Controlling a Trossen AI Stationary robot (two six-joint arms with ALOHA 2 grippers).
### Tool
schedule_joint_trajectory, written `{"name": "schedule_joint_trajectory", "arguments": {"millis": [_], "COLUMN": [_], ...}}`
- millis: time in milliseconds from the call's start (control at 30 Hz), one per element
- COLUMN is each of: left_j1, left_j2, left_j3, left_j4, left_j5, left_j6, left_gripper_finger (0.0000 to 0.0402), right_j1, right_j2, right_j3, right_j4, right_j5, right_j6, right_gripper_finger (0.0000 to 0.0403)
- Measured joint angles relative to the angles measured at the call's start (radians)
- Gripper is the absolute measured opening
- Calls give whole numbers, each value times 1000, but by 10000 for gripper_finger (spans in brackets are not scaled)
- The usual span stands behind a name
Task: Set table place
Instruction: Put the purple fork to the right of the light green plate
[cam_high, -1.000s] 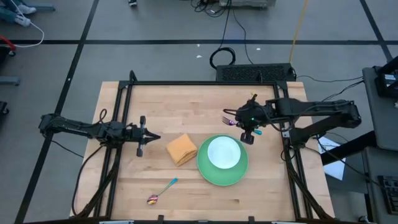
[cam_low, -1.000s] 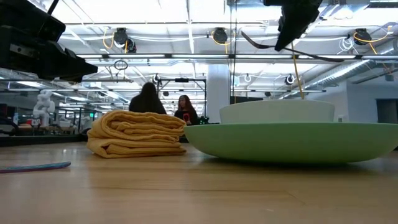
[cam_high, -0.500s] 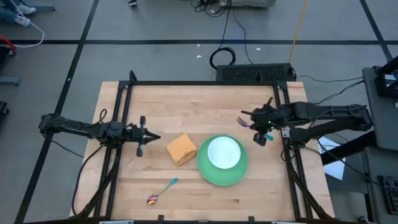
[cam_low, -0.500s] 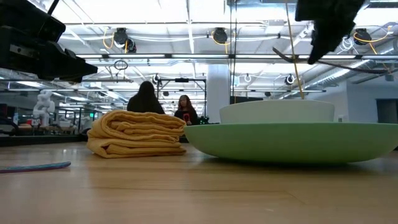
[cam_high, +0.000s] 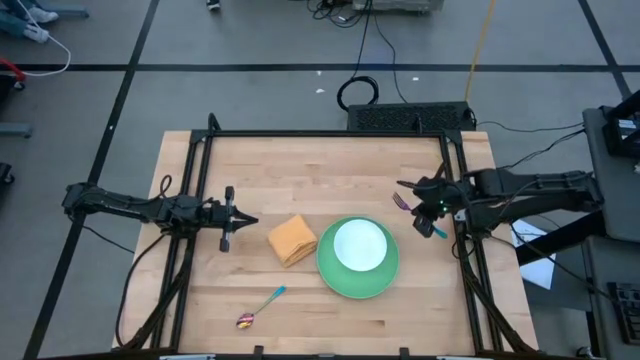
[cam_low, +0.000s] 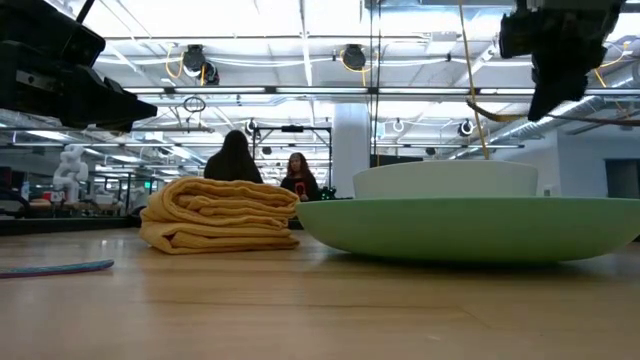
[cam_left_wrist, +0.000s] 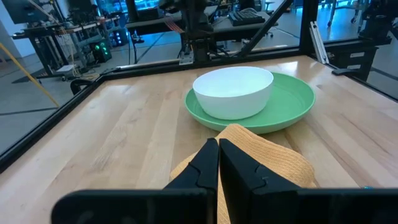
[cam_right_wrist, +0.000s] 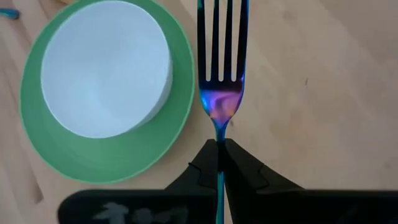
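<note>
Pale butcher-block wood forms the surface (cam_high: 320, 160), framed by dark rails, with a workshop hall and two people visible far beyond it in the low view. Near its middle a green plate (cam_high: 330, 275) carries a white bowl (cam_high: 359, 246), and a folded orange napkin (cam_high: 292, 240) lies just left of the plate, touching or nearly touching its rim. A teal-handled spoon (cam_high: 262, 305) rests alone toward the near left edge. To the right of the plate, the right pincer (cam_high: 428, 208) is clamped on the handle of the fork (cam_right_wrist: 219, 74), holding it in the air with its tines pointing ahead over bare wood just beside the plate. That fork looks thin, stiff, light and slick, so a narrow grip along the handle is probably sound, though it may pivot between the pads if it touches down tines first. The left pincer (cam_left_wrist: 217, 163) waits at the left, fingers pressed together on nothing, aimed at the napkin. Judging by looks, the napkin is soft and will sag or unfold unless pinched through all layers at a folded edge; the bowl seems rigid and breakable, best taken by its rim; the spoon lies flat and would need a low pinch across its slim handle.
</note>
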Motion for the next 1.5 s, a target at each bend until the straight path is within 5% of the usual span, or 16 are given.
{"name": "schedule_joint_trajectory", "arguments": {"millis": [967, 1500], "left_j1": [0, 0], "left_j2": [0, 0], "left_j3": [0, 0], "left_j4": [-75, -74], "left_j5": [0, 0], "left_j6": [-22, 43], "left_gripper_finger": [19, 19], "right_j1": [315, 394], "right_j2": [25, 161], "right_j3": [-172, -195], "right_j4": [111, 207], "right_j5": [4, 5], "right_j6": [576, 919], "right_gripper_finger": [0, 0]}}
